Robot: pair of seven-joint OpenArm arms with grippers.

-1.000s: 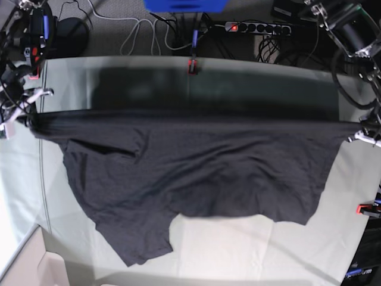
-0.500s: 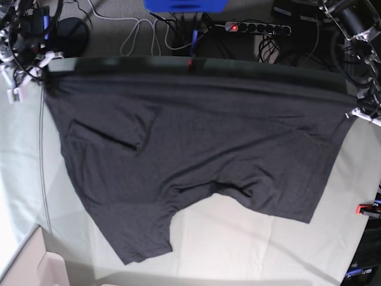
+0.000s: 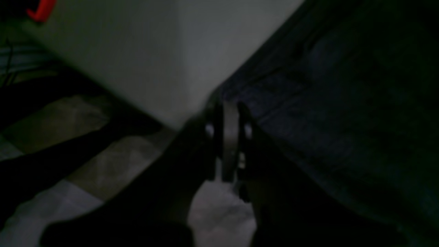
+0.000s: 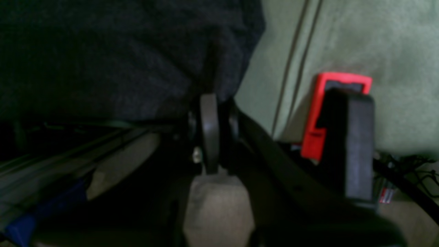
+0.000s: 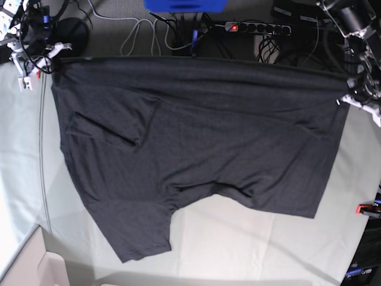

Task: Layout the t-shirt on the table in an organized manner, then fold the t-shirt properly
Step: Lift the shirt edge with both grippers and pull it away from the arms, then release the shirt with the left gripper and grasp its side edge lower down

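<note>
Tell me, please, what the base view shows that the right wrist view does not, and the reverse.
Only the base view shows the whole t-shirt stretched between both arms, with the left gripper pinching one corner, and the power strip behind the table. Only the right wrist view shows the red clamp close up. Both show the right gripper shut on dark fabric over pale green cloth.
</note>
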